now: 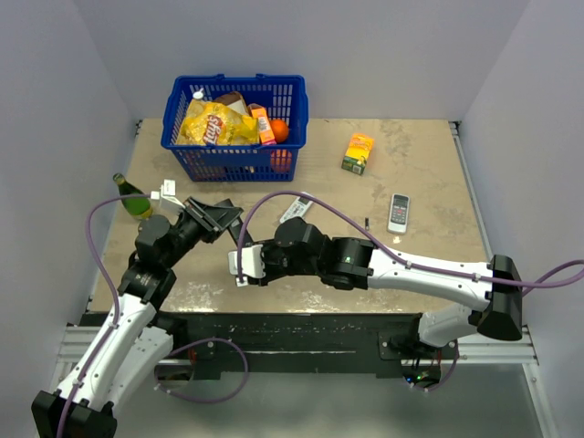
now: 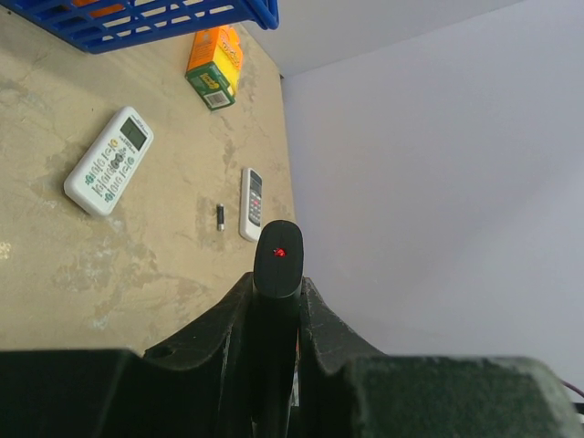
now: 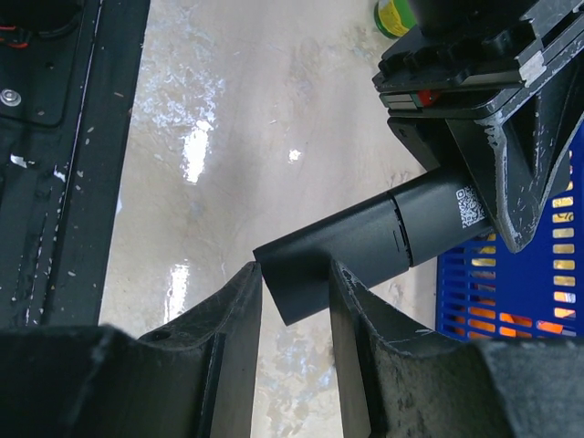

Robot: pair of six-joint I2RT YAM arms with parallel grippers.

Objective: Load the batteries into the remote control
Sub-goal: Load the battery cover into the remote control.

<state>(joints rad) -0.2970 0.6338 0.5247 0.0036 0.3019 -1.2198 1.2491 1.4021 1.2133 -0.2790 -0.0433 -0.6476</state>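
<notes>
Nearest to me, my left gripper [image 2: 276, 285] is clamped on one end of the remote control [image 3: 365, 239], and my right gripper [image 3: 294, 274] has its fingers pressed on either side of the other end, so the black bar hangs above the table [image 1: 429, 182] between the two. I see a seam across its body but no open compartment and no cell inside, so I judge the loading has not begun: the cover has to come off, and the batteries have to be fetched and seated. Only one battery [image 2: 220, 216] shows; it lies on the table at about 3 o'clock from the held remote, well apart from both grippers, and I cannot find a second. Both grippers are occupied, so one must let go before anything is picked up. A white remote with a screen [image 2: 109, 161] lies at 2 o'clock, between me and that battery, and a white remote with grey buttons [image 2: 252, 203] sits just beside it. Farther off are a green bottle [image 1: 133, 196] at 10 o'clock, a juice box [image 1: 358, 152] at 2 o'clock and the blue basket [image 1: 235, 157] at 12 o'clock.
</notes>
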